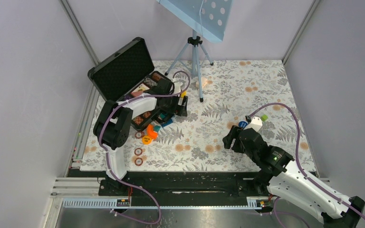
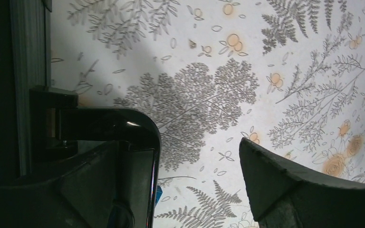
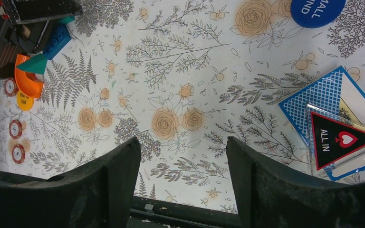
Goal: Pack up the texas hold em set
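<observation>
right hand (image 3: 183, 145): at the front right of the flowered surface (image 1: 204, 137), fingers apart, nothing between them but the cloth below.
loose chips (image 1: 138, 156): two red-striped round chips lie flat near the front left edge, close together but not touching; a third chip (image 1: 139, 135) lies a little farther back.
blue card deck (image 3: 321, 97): flat on the surface just to the right of the right hand, partly under a clear box (image 3: 342, 142) with a black triangle marked "all in" inside.
blue disc (image 3: 316, 9): round, with white lettering, flat on the surface just beyond the deck.
green block (image 1: 264, 117): small, on the surface beyond the right hand.
yellow chip (image 1: 146, 139): flat, just beside the orange curved piece (image 1: 152, 132); whether they touch, i cannot tell.
teal block (image 3: 34, 65): resting against the orange piece, with a blue block (image 3: 57, 40) right behind it, at the front corner of the briefcase.
left hand (image 2: 197, 140): low over the surface at the right side of the briefcase, fingers wide apart, one hooked in the briefcase's black handle.
briefcase (image 1: 123, 69): back left of the surface, black, open, lid standing up with dark foam lining; its tray holds brown and red items too small to name.
tripod (image 1: 196, 57): back centre, carrying a pale blue perforated board (image 1: 204, 14).
</observation>
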`<state>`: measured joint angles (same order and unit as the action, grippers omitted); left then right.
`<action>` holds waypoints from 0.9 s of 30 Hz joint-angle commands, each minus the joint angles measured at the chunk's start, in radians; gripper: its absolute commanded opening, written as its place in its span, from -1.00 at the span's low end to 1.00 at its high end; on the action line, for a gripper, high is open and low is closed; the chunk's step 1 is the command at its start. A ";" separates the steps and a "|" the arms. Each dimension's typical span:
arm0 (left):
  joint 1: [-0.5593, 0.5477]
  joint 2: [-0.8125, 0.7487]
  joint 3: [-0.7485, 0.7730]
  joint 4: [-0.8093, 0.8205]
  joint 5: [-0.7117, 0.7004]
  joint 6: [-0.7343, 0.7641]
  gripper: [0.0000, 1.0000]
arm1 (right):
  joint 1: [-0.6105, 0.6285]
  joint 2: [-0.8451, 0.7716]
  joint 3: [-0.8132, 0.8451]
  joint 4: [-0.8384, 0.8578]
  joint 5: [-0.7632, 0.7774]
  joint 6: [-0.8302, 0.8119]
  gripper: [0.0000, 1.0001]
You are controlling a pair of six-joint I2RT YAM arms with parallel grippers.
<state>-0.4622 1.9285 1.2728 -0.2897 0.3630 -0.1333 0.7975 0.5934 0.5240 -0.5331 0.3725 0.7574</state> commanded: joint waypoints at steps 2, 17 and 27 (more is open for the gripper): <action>-0.104 0.000 -0.035 -0.066 0.194 -0.069 0.76 | -0.003 -0.015 0.005 -0.008 -0.001 0.022 0.47; -0.266 0.042 -0.014 -0.014 0.243 -0.076 0.75 | -0.003 -0.069 0.005 -0.059 0.028 0.040 0.47; -0.358 0.098 0.060 -0.014 0.262 -0.078 0.75 | -0.004 -0.113 0.005 -0.106 0.062 0.043 0.48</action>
<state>-0.7177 1.9541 1.3128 -0.3023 0.3653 -0.1787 0.7975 0.5018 0.5240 -0.6079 0.3847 0.7841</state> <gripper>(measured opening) 0.881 0.736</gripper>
